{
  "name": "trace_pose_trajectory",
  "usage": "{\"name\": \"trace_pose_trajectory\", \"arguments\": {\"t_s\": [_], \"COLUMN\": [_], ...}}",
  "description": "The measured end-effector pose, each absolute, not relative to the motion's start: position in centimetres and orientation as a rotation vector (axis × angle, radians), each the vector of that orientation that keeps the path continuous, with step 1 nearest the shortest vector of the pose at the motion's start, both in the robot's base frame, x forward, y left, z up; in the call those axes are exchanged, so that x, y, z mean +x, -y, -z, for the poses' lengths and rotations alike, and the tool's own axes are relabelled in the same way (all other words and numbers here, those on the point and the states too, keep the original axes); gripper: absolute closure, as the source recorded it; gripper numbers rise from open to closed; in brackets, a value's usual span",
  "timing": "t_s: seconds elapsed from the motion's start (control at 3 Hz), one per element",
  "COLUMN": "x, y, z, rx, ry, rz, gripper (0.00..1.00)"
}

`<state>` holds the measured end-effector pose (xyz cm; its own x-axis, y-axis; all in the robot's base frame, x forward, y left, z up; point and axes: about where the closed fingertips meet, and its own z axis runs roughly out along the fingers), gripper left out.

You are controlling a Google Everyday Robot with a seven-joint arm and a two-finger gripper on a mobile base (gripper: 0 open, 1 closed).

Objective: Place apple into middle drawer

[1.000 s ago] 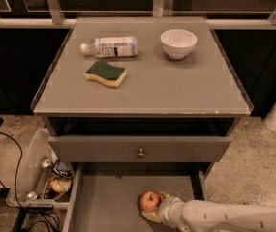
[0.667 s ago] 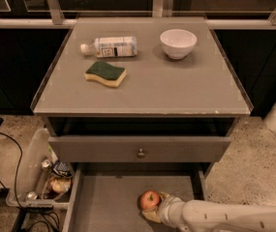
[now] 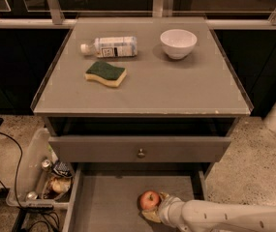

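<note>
A grey square table (image 3: 176, 88) is seen from above and in front, standing on a speckled stone floor (image 3: 261, 163). Near the back left of the table lies a clear plastic bottle with a white label (image 3: 109, 47), on its side with its cap pointing left. Just in front of the bottle rests a yellow sponge with a dark green scouring top (image 3: 105, 73). A round white bowl (image 3: 178, 43) stands upright at the back right, well apart from both.

Under the tabletop, a grey drawer front with a small round metal knob (image 3: 140, 149) juts out slightly. Below it, the wide grey middle drawer box (image 3: 108, 202) is pulled out far toward the camera, its flat floor and thin side walls in view.

A round red apple with yellowish patches (image 3: 149, 199) sits inside the middle drawer, towards the right of its floor. The robot's white arm (image 3: 224, 217) reaches in from the lower right edge. Its pincer (image 3: 154, 212) is inside the drawer, right against the apple's right and front sides. Whether the pincer is clenched on the apple or has released it cannot be told.

On the floor to the left of the drawer stands a clear plastic bin (image 3: 31, 170) holding cans and other small items. A black cable (image 3: 16, 173) trails across the floor beside the bin.
</note>
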<state>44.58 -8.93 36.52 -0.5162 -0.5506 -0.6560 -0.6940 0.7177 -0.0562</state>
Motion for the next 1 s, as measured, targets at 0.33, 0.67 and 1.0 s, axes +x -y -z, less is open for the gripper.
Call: {"name": "trace_pose_trajectory", "arguments": {"t_s": [0.33, 0.67, 1.0], "x": [44.58, 44.58, 44.58], "y": [8.93, 8.93, 8.93], "z": [-36.52, -36.52, -36.52], "rx": [-0.94, -0.94, -0.94], "ry": [-2.255, -2.255, -2.255], "rz": [-0.279, -0.279, -0.279], "gripper": [0.13, 0.0, 0.0]}}
